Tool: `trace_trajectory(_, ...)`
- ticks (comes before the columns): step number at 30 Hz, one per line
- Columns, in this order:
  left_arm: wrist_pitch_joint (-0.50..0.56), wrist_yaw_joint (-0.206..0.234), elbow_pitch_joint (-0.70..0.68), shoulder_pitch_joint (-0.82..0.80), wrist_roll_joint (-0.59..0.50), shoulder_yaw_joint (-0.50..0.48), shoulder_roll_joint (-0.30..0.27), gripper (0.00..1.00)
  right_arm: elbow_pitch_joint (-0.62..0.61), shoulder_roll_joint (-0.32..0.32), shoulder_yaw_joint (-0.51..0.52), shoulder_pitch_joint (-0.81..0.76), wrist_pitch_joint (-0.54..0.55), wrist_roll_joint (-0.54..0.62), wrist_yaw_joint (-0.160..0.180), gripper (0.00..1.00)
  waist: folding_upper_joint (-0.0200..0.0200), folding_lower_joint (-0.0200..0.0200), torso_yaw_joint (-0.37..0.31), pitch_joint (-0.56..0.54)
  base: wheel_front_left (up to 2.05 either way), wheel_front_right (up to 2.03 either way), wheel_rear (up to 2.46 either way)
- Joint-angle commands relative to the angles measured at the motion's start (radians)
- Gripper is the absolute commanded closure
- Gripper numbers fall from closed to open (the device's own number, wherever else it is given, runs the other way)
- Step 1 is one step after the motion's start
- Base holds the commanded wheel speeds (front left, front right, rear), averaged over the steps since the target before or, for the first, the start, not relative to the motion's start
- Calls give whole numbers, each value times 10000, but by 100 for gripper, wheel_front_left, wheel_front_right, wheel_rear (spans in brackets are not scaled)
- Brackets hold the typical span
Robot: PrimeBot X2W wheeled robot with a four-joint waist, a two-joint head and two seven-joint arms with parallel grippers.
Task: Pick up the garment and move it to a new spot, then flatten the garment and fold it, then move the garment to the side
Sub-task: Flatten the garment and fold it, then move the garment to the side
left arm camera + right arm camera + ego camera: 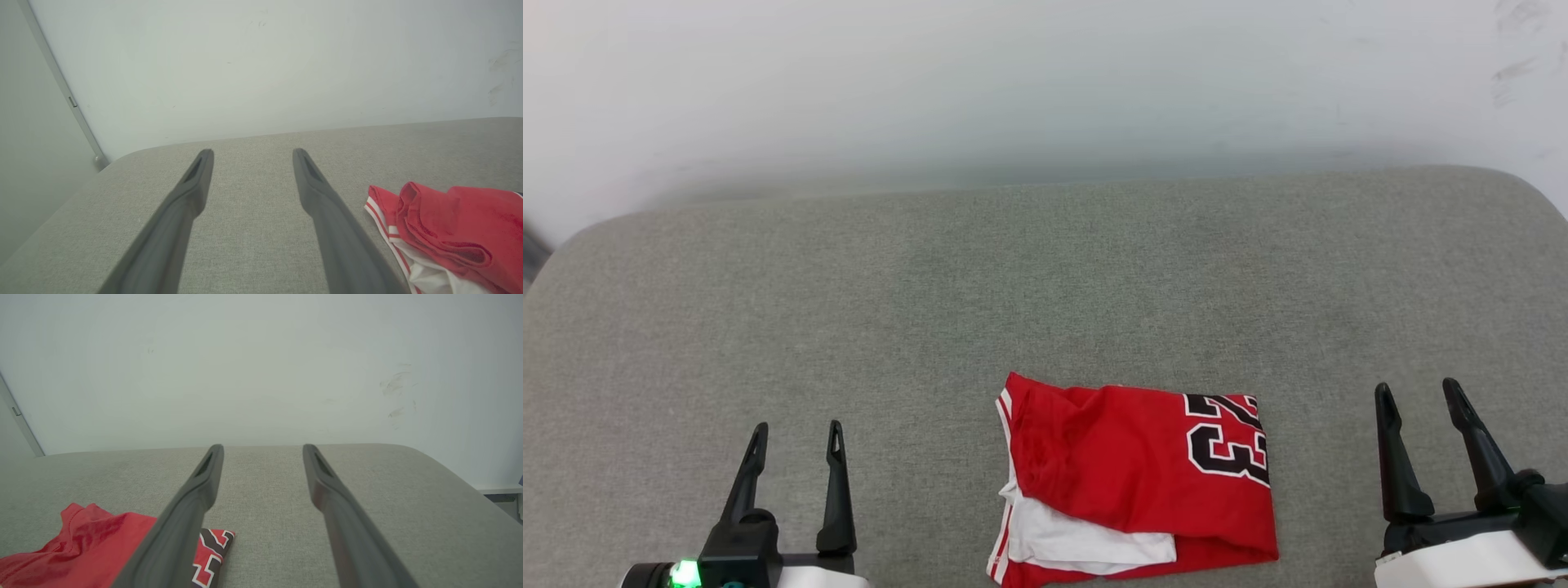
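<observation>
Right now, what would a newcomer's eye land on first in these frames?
The garment: a bright red folded bundle with a black "23" and a white sleeve peeking out, lying at the near edge of the grey padded surface. Flanking it, the left claw and right claw sit open and apart from the cloth.

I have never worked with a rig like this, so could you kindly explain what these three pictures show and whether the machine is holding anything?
This is a wheeled robot with two arms. The head camera looks down at a grey padded surface; each wrist camera looks along its own arm's two dark fingers. In the head view, the left hand sits at the lower left and the right hand at the lower right. Both are open and hold nothing. Between them lies the garment, a red shirt folded into a rough rectangle, with white fabric showing at its near edge and black number lettering on its right. Neither hand touches it.
</observation>
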State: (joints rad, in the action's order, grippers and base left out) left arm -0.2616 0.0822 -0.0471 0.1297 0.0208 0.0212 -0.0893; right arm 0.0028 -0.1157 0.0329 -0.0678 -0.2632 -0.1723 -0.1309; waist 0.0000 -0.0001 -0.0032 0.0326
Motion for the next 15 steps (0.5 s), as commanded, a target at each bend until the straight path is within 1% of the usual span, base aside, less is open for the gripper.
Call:
trace_trajectory(1,-46,7,-33,78,1,-18,16,0,-46,73,27,-119,-15,91,4,0,0,1,17,5,0,0,0)
trace_trajectory(6,-46,0,-50,37,9,-12,54,0,-176,35,159,0,-15,145,4,0,0,1,80,36,0,0,0)
trace_trajectory(10,-46,31,-93,-27,28,-53,77,0,-498,-185,514,779,-16,97,4,0,0,1,89,109,0,0,0)
trace_trajectory(12,-46,27,-114,-46,54,-72,94,0,-644,-441,545,1301,-11,109,4,0,0,1,76,162,0,0,0)
trace_trajectory(15,-46,-12,-133,-110,73,-84,116,0,-862,-997,387,2360,394,-53,4,0,0,1,69,272,0,0,0)
